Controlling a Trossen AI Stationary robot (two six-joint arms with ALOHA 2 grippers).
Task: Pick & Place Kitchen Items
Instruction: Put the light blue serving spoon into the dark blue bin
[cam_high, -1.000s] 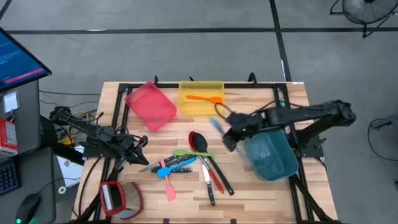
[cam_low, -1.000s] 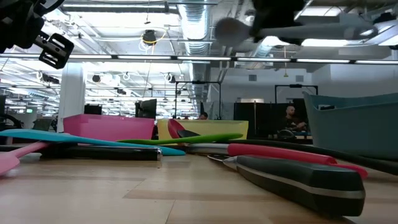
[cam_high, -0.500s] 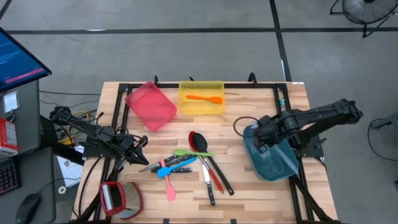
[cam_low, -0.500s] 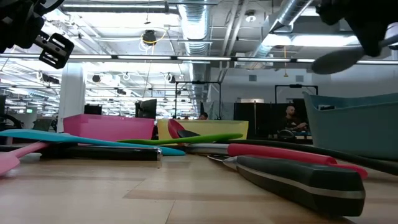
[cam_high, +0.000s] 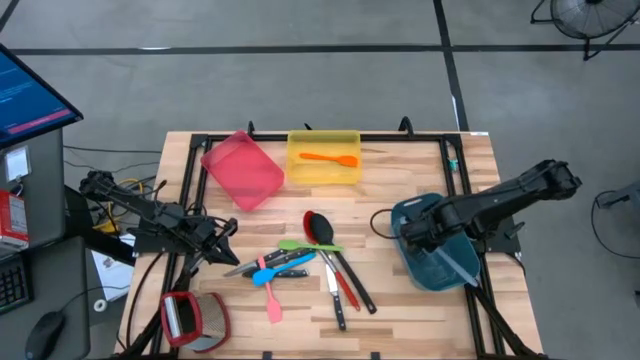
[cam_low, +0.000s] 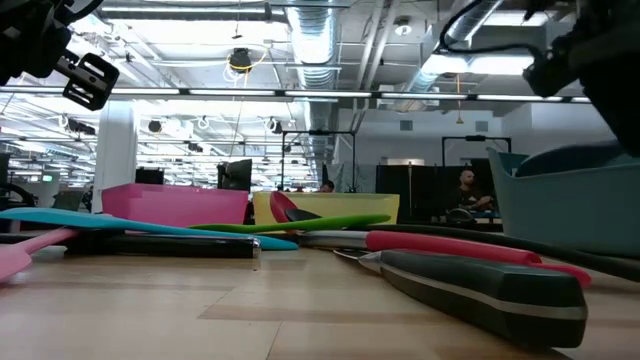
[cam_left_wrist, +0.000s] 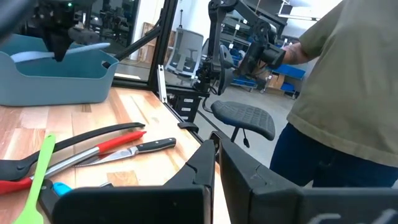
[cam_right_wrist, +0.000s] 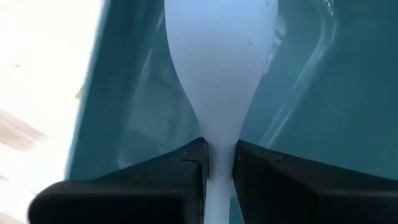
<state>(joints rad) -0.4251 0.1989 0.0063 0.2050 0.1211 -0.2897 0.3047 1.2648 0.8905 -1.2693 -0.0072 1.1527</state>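
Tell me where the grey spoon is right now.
In the high view the grey spoon is on the table's right side, held by the right claw over the teal bin, right of the loose utensil pile.

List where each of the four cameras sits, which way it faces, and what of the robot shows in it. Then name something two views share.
High view: overhead, looking straight down at the table; both arms show, right hand over the teal bin.
Low view: at tabletop height, looking level past the utensil pile into the room; left hand hangs up high.
Left wrist view: behind the shut left hand, facing the teal bin.
Right wrist view: behind the right hand, which grips a pale spoon inside the bin.
Shared: the teal bin appears in all four.
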